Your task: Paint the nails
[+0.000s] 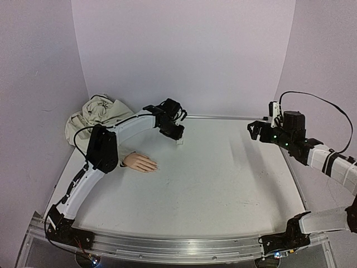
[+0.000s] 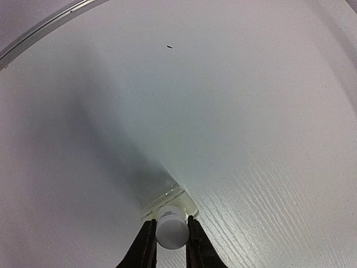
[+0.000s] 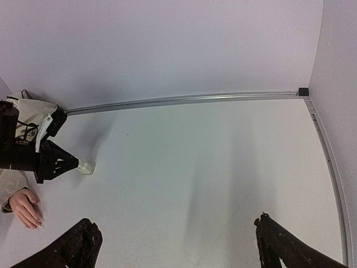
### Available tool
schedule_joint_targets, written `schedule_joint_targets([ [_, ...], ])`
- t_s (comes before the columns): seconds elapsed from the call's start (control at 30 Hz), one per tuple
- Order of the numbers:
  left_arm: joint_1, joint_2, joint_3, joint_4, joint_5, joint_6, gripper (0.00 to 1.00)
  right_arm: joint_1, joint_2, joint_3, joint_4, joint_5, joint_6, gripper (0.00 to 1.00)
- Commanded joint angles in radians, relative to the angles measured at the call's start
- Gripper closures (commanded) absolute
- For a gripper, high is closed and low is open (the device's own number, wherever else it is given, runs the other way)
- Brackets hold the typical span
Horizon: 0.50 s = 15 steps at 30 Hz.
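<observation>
Both left fingers [image 2: 148, 241] are clamped on the white cap [image 2: 171, 228] of a small clear bottle [image 2: 167, 196] standing on the desk [image 2: 251, 111], presumably so the cap can be unscrewed. The right fingers [image 3: 78, 248] are spread wide, with nothing held. The nails [image 1: 155, 166] of the mannequin hand [image 1: 139, 162] are laid flat on the desk, apart from the bottle.

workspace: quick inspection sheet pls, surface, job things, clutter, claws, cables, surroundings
surface: white table, faint scuffs
job's things: mannequin hand flat at left, nails too small to judge; small white bottle on table, far centre
clutter: beige fabric heap, far left corner
claws: left claw shut on bottle cap; right claw open, empty
cables: black cable looping off right arm
surroundings: plain pale walls, metal rail
</observation>
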<state>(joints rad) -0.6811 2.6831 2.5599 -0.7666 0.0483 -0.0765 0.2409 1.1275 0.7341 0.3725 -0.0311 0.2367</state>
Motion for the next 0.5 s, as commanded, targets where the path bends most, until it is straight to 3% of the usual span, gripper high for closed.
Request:
schedule_joint_targets([
  [0.0, -0.001, -0.073, -0.016, 0.028, 0.013, 0.011, 0.86, -0.003, 0.03, 0.044, 0.049, -0.073, 0.004, 0.02],
  [0.17, 0.0, -0.178, -0.104, 0.029, 0.041, 0.001, 1.0, -0.002, 0.08, 0.029, 0.081, -0.229, 0.012, 0.02],
  [0.47, 0.0, -0.472, -0.372, 0.026, 0.229, -0.141, 1.0, 0.11, 0.212, 0.05, 0.186, -0.426, 0.006, 0.02],
])
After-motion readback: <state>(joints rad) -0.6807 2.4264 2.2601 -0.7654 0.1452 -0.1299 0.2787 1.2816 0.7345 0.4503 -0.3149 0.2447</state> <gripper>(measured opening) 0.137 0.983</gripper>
